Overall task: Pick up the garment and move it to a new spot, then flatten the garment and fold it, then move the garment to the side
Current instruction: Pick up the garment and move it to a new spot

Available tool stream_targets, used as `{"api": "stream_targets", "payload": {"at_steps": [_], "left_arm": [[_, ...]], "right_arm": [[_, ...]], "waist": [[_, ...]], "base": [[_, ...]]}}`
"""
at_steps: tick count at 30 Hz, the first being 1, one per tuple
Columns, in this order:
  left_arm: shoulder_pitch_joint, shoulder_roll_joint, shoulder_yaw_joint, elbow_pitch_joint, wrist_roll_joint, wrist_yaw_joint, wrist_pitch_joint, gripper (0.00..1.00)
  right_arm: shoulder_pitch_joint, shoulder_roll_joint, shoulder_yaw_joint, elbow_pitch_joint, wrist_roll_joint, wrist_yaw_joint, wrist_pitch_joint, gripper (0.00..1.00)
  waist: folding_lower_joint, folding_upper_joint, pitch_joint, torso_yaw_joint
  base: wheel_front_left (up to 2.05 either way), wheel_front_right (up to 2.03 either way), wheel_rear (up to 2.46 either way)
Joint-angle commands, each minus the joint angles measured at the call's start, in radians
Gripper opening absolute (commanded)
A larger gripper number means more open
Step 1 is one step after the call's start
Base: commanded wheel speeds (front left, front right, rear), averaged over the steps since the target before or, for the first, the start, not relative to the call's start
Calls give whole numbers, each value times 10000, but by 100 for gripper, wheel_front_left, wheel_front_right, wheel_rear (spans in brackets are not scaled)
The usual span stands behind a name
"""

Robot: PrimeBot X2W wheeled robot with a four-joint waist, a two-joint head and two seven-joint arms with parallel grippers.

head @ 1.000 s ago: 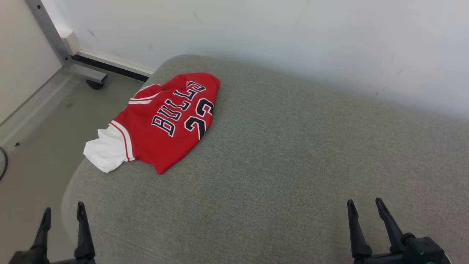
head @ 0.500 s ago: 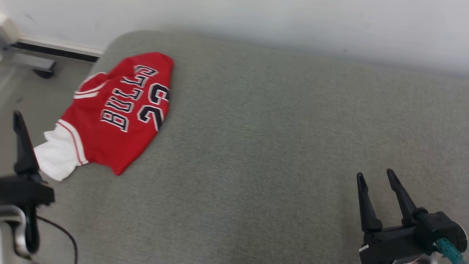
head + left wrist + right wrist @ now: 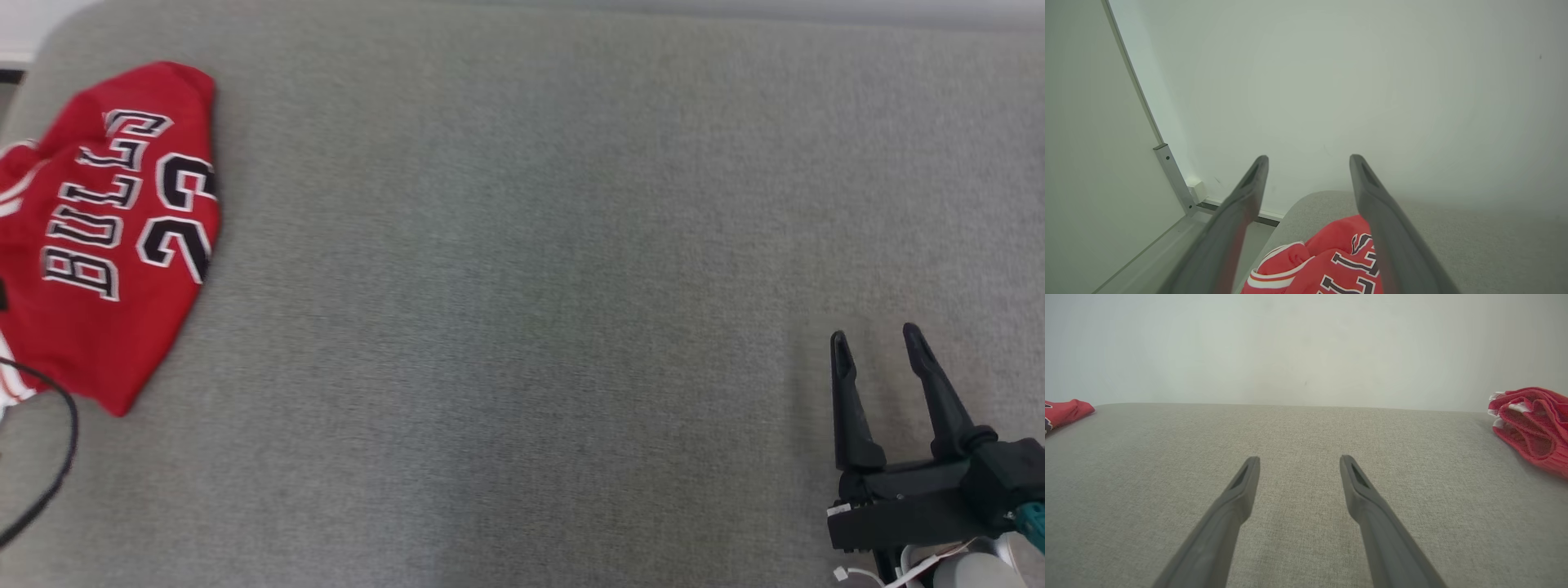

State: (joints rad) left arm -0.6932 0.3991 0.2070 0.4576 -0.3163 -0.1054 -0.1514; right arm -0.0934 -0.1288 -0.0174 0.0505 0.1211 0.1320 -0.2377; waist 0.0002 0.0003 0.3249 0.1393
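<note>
A red garment (image 3: 106, 237), a jersey with "BULLS 23" lettering, lies folded at the far left of the grey cushion (image 3: 522, 286). My left gripper (image 3: 1308, 157) hovers open above it, nothing between its fingers, and the jersey (image 3: 1331, 261) shows below them. The right gripper (image 3: 875, 335) stands open and empty over the cushion's near right part, far from the jersey. In the right wrist view that gripper (image 3: 1298, 457) points across bare cushion; a crumpled red mesh garment (image 3: 1531, 428) lies at the right edge and the jersey's tip (image 3: 1065, 412) at the left.
A white wall (image 3: 1306, 347) backs the cushion. Left of the cushion's rounded corner are the floor and a metal post (image 3: 1171, 175). A black cable (image 3: 57, 457) loops at the lower left of the head view.
The head camera has swung right and down, so the jersey sits at the picture's left edge. The left gripper has left the head view. Both grippers stay open.
</note>
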Motion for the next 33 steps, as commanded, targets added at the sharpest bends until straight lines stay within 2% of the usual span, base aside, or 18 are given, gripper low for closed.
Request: {"api": "stream_targets", "payload": {"at_steps": [1,6,17,20,28,33], "left_arm": [[-422,200,-46,304,-54,-18,36,100],[-1328,553,-226,1967,-204,-80,451,100],[-1900,943,-287,4293,-853,-176,2020,100],[-1995,963,-324,4662,-953,-199,2360,100],[-2232,885,-385,6214,-1526,-246,4184,100],[-2039,674,-396,6673,-1699,-205,4430,100]], "right_arm": [[-159,-79,-30,-114,-43,-29,-19,100],[-318,-89,-76,-351,-123,-29,21,100],[-340,31,-156,-698,-308,-29,157,100],[-330,55,-163,-759,-336,-29,174,100],[-298,57,-111,-852,-355,-28,237,100],[-300,102,-91,-886,-395,-28,278,100]], "waist": [[-2,-3,799,-693],[-2,-3,1141,-934],[-2,-3,1237,-1142],[-2,-3,1232,-1158],[-2,-3,1174,-1314],[-2,-3,1135,-1433]], "base": [[0,0,0],[0,0,0],[0,0,0],[0,0,0],[0,0,0],[0,0,0]]}}
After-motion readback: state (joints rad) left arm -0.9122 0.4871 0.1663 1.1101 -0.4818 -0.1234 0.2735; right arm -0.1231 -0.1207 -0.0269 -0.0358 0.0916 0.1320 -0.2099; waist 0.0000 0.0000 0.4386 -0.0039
